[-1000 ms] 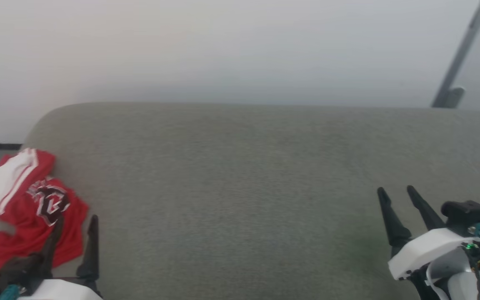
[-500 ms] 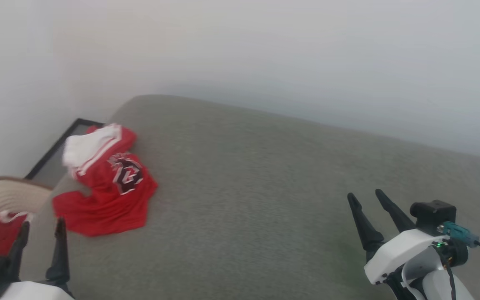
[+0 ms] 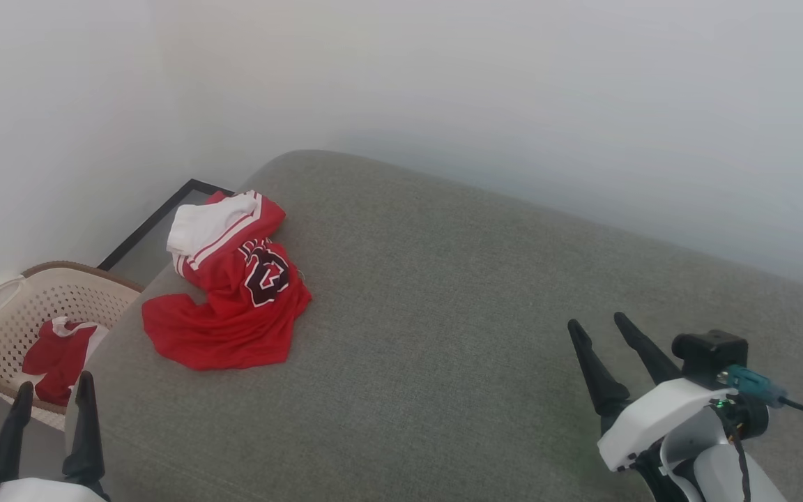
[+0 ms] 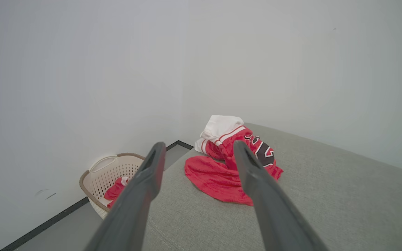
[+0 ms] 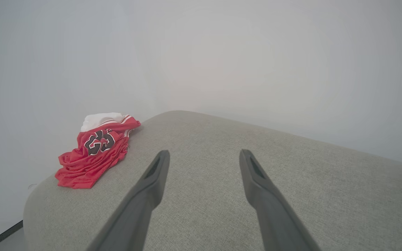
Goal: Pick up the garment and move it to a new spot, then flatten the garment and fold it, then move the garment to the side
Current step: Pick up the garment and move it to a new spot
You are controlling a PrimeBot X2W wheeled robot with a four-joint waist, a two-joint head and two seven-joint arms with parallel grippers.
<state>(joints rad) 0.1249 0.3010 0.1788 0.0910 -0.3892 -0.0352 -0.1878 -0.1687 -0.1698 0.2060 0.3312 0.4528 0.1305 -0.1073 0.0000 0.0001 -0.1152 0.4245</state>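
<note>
A crumpled red jersey-style garment (image 3: 234,307) with a white short sleeve, striped trim and a black white-outlined print lies on the far left corner of a wide grey woven upholstered surface (image 3: 457,335), the sleeve on its far side next to the rounded edge. The left gripper (image 3: 54,383) hovers at the near left edge of the surface, nearer than the garment and apart from it, its jaws spread wide with nothing between them; in the left wrist view the garment (image 4: 211,177) sits beyond the two dark fingers (image 4: 145,181). The right gripper (image 3: 595,321) hangs over the bare near right part of the surface, well apart from the garment (image 5: 92,153), jaws likewise wide and holding nothing. On the floor to the left stands a cream perforated plastic laundry basket (image 3: 60,268) holding a smaller red-and-white cloth (image 3: 56,355).
</note>
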